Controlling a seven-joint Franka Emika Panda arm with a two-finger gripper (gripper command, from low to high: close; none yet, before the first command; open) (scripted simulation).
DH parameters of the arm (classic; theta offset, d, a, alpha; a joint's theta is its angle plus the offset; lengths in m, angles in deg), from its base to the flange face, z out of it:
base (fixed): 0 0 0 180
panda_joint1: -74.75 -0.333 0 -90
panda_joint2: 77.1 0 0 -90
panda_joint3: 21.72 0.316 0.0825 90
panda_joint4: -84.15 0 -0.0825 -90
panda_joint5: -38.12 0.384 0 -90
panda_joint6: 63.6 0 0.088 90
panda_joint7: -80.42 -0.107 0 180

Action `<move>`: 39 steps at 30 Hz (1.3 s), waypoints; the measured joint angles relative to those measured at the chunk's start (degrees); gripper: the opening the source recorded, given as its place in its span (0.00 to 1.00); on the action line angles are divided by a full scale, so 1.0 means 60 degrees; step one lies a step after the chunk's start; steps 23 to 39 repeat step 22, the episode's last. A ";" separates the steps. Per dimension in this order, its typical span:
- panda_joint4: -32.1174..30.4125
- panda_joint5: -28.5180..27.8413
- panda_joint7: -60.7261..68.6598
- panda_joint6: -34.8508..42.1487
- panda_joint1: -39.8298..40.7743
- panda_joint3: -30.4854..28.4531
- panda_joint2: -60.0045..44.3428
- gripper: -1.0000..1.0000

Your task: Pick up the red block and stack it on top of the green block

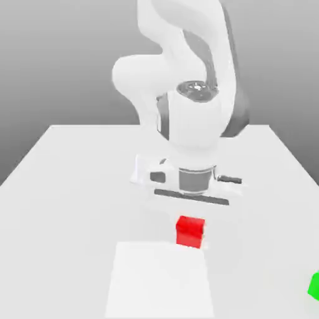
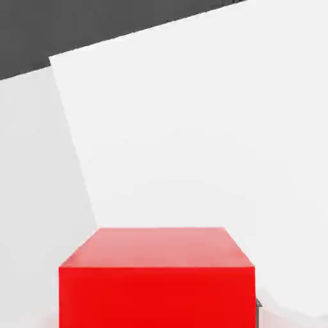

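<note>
Table [image 1: 75, 187]: your largest surface, white, running from the far edge to the near foreground of the exterior view. A brighter white square panel [image 1: 162, 280] lies on it in the near middle.

Arm [image 1: 187, 75]: white Panda, bulky, folded down over the centre of the table. Wrist and hand body hang low, just above the red block.

Gripper [image 1: 190, 209]: you see the hand's dark underside bar straight above the block. The fingers themselves are faint against the white table and white hand, but they hold the block.

Red block [image 1: 190, 231]: is held above the table directly under the hand, at the far edge of the bright panel, slightly toward the exterior view's right of that panel's middle. In the hand view the red block [image 2: 157, 282] is close and squarely in front of the camera, top face and one side face visible, with the bright panel [image 2: 192, 128] beyond it.

Green block [image 1: 314, 285]: partly cut off at the exterior view's right edge, near foreground, well apart from the red block and the hand.
</note>
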 joint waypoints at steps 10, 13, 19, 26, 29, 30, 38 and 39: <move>0.3461 -0.1140 0.3836 0.1655 -0.1260 0.1377 -0.1937 0.00; 0.4445 -0.1641 0.4792 0.2078 -0.1706 0.1726 -0.2586 0.00; 0.4794 -0.2448 0.4586 0.1229 -0.2138 0.1398 -0.3864 1.00; 0.4794 -0.2448 0.4586 0.1229 -0.2138 0.1398 -0.3864 1.00; 0.4794 -0.2448 0.4586 0.1229 -0.2138 0.1398 -0.3864 1.00; 0.4794 -0.2448 0.4586 0.1229 -0.2138 0.1398 -0.3864 1.00; 0.4794 -0.2448 0.4586 0.1229 -0.2138 0.1398 -0.3864 1.00; 0.4794 -0.2448 0.4586 0.1229 -0.2138 0.1398 -0.3864 1.00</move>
